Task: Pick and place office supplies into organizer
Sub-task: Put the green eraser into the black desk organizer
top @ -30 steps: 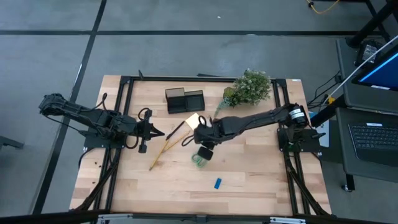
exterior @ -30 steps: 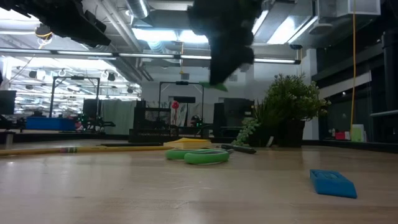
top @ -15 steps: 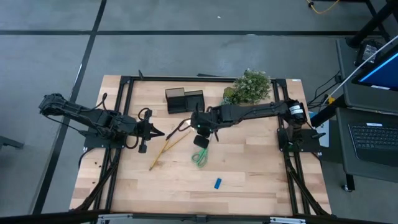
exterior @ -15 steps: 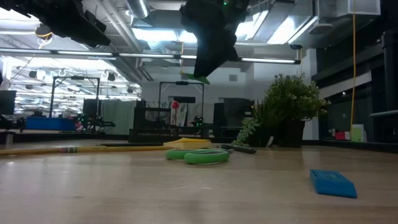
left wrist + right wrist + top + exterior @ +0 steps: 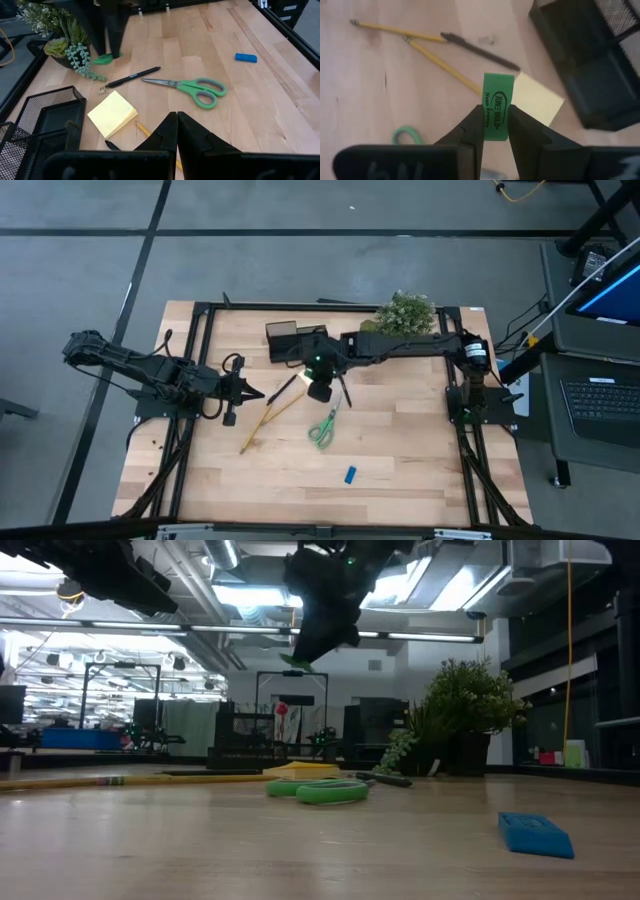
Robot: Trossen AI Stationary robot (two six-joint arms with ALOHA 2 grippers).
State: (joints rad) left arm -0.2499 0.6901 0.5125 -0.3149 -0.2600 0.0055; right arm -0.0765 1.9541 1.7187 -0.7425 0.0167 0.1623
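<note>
The right tool (image 5: pixel 492 125) is clenched on a small green eraser (image 5: pixel 498 106), gripping only its lower end, with most of the printed body standing clear of the fingers. In the high view this tool (image 5: pixel 318 376) hangs above the desk (image 5: pixel 420 460) just beside the black mesh organizer (image 5: pixel 296 340), above the yellow sticky-note pad (image 5: pixel 537 103).

Risk 1: slip. The grip covers a short length of the eraser. A sudden swing or stop could rotate or drop the piece before it reaches the organizer.

Risk 2: missed compartment. The organizer's openings are narrow, and its mesh rim (image 5: pixel 600 65) stands between the tool and the tray. Release short of the rim would probably land the eraser on the sticky-note pad or the desk.

Risk 3: collision. A low approach could strike the organizer wall and shift it.

The left tool (image 5: pixel 176 131) is clamped shut and empty, waiting at the left side. Green-handled scissors (image 5: pixel 192 90), black pen (image 5: pixel 132 77), pencils (image 5: pixel 395 35) and a blue eraser (image 5: pixel 246 58) lie on the desk.
</note>
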